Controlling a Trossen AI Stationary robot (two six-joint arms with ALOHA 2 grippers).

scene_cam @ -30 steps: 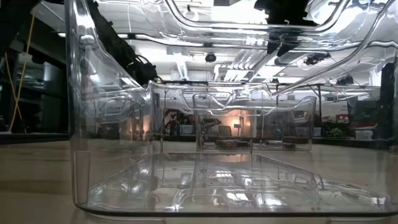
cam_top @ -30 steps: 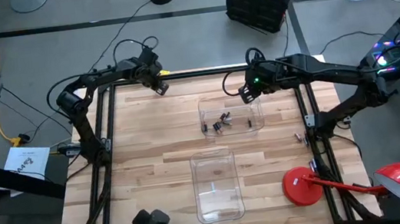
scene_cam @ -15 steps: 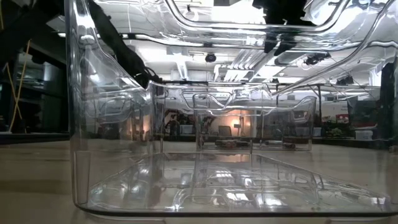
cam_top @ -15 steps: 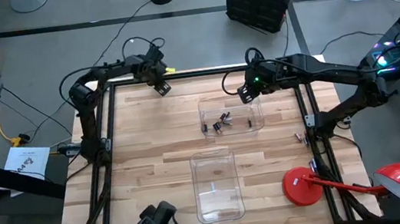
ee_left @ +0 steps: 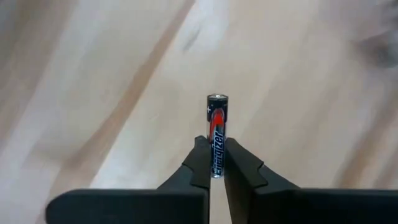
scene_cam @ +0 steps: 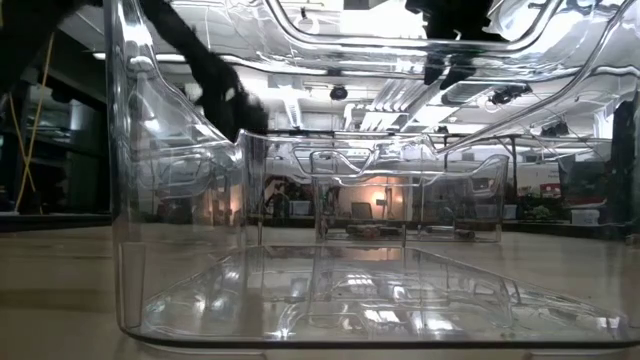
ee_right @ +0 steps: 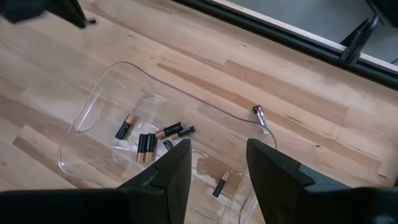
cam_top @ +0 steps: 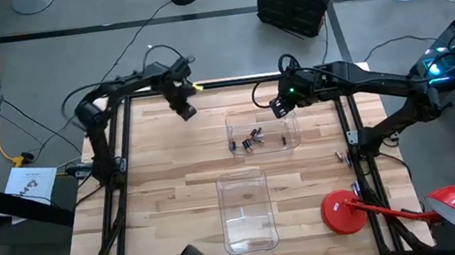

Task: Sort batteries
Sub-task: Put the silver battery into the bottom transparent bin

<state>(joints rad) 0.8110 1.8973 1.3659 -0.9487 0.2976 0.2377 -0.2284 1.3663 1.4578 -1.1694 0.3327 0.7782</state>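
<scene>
Left gripper [ee_left: 213, 163], up-table and left of the far clear tray [cam_top: 293, 141], clamps one battery [ee_left: 217, 127], apparently mid-carry; other batteries [ee_right: 146, 142] lie inside that tray; right gripper [ee_right: 217, 163] hovers parted above it; next comes lowering and releasing into a tray.

Battery [ee_left: 217, 135]: lower end visible in front of left fingers [ee_left: 200, 163]; counter [ee_left: 93, 74] beyond them blurred. Batteries in tray [cam_top: 254, 138], just below right fingers [ee_right: 177, 167]: too small in high view to tell sizes. Low view: left arm [scene_cam: 215, 85] a dark blur behind the near bin [scene_cam: 180, 200], its fingers not discernible. Right finger bases cut off by the picture's edge.
</scene>
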